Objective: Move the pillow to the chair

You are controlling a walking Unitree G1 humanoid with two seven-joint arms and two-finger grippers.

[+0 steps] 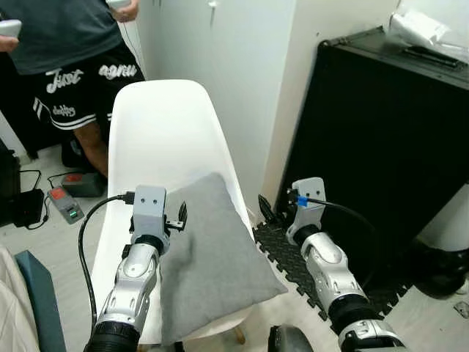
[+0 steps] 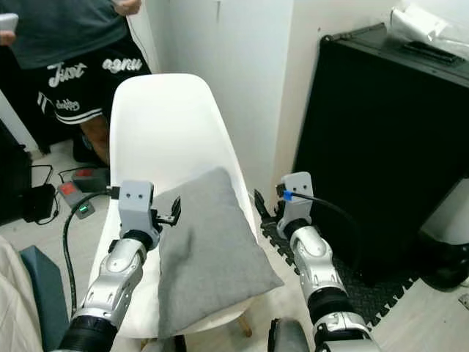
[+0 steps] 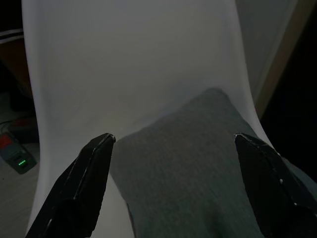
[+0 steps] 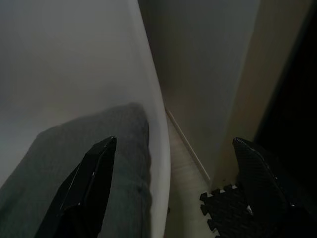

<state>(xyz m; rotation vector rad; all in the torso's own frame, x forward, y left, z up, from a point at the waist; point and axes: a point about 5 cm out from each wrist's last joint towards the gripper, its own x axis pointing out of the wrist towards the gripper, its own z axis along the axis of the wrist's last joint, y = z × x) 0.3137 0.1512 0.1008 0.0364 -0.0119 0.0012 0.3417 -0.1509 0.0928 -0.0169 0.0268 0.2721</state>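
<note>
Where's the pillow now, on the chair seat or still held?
On the seat. The grey pillow lies on the white chair, one corner overhanging the front edge. Left pincer and right pincer are open, gripping nothing.

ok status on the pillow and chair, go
Both end effectors open, left over pillow, right off its edge. Pillow lies on white chair. Person stands behind chair.

Person point(image 1: 73, 66) cut off above chest; pillow point(image 1: 212, 257) upper left corner hidden behind left arm.
</note>
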